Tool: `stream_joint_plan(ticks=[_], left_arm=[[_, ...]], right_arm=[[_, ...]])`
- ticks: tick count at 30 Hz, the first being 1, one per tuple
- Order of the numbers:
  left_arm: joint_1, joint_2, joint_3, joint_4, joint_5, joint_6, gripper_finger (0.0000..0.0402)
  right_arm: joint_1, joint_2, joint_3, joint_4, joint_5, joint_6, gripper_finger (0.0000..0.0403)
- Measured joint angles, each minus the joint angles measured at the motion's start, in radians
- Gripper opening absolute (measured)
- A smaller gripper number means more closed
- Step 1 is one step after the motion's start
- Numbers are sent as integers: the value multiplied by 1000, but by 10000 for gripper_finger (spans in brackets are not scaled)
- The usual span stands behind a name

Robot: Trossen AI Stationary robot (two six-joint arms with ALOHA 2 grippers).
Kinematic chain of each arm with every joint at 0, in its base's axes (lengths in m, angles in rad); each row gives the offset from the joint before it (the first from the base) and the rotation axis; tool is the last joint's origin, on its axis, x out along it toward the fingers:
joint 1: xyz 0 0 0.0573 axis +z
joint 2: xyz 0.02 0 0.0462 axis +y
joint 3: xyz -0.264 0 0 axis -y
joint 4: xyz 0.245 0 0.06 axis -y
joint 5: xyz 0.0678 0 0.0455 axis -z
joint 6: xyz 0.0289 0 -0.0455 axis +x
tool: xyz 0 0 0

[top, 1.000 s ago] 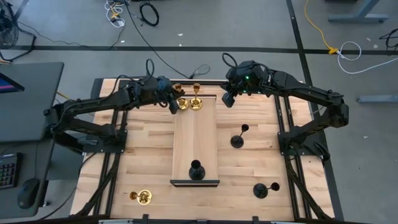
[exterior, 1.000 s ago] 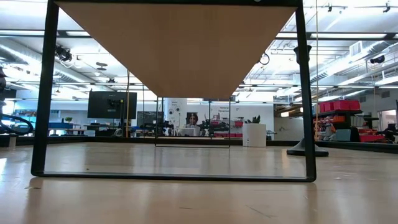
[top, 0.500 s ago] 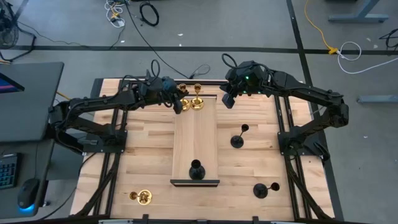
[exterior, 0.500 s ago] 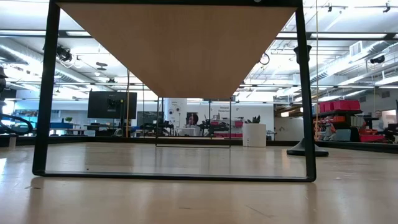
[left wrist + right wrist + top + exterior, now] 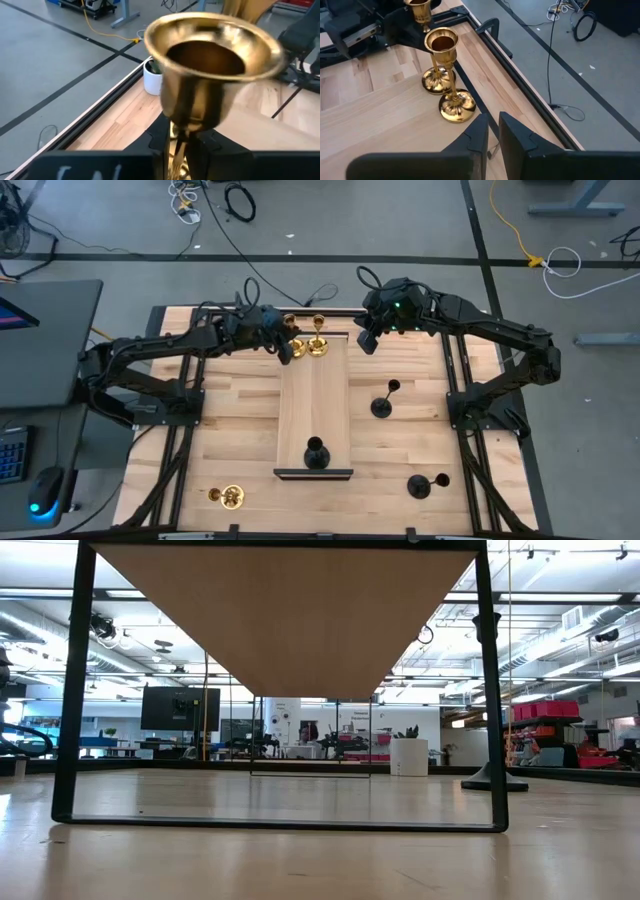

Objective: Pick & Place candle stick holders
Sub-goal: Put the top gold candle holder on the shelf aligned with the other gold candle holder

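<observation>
Three of six candle stick holders are judged placed on the raised wooden board point(image 5: 314, 405): two brass holders point(image 5: 316, 345) upright at its far end, one black holder point(image 5: 316, 453) upright at its near end. Left on the tabletop point(image 5: 240, 440) are a brass holder point(image 5: 229, 497) and two black ones point(image 5: 384, 401), standing upright on their bases. The left pincer point(image 5: 283, 346) is at the stem of the nearer brass holder point(image 5: 212, 75), cup up; whether clenched cannot be told. The right pincer point(image 5: 491, 131) hangs almost closed, grasping nothing.
</observation>
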State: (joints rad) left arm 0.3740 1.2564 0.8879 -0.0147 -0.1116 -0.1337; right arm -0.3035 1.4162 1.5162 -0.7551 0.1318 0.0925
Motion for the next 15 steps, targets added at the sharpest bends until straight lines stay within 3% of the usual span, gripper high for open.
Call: stream_joint_plan(ticks=[7,15], left_arm=[[0,-24,0,-10,-19,15,58],[0,-112,1,-77,-58,15,129]], right_arm=[[0,0,0,0,3,0,48],[0,0,0,2,3,-1,48]])
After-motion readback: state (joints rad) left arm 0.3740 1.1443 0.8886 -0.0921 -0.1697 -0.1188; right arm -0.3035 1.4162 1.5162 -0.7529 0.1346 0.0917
